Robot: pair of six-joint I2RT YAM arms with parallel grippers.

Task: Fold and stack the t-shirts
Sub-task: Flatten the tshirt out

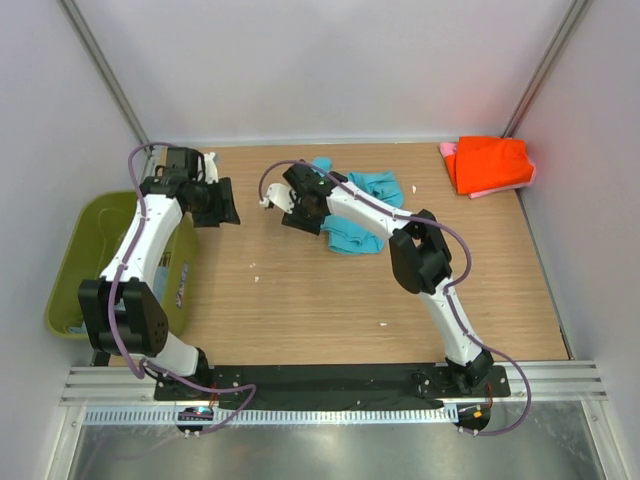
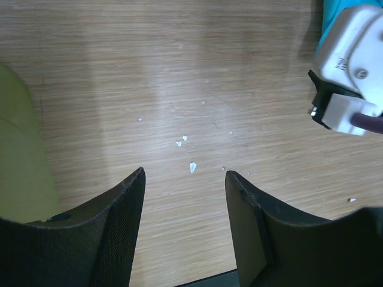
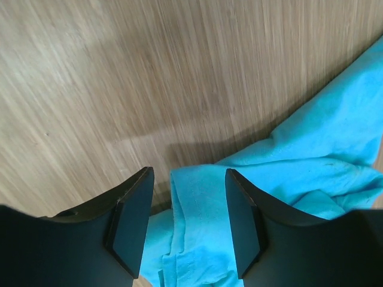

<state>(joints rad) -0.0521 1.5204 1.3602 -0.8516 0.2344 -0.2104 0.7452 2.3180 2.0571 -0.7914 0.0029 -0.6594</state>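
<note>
Both arms reached over the wooden table (image 1: pixel 300 300) with neither gripper grasping anything. The left gripper (image 2: pixel 185 173) hung released above bare wood dotted with small white flecks (image 2: pixel 192 167), beside the olive-green bin (image 1: pixel 75 260) at the table's left edge. The right gripper (image 3: pixel 188 179) stood spread open, straddling a fold of the crumpled turquoise t-shirt (image 3: pixel 299 161) without pinching it; a gap showed between the cloth and its left finger. That shirt lay bunched near the middle of the table's far half, partly under the right arm. In the far right corner, the orange-red t-shirt (image 1: pixel 490 162) sat folded on the pink t-shirt (image 1: pixel 447 150), whose edge peeked out beneath it.
</note>
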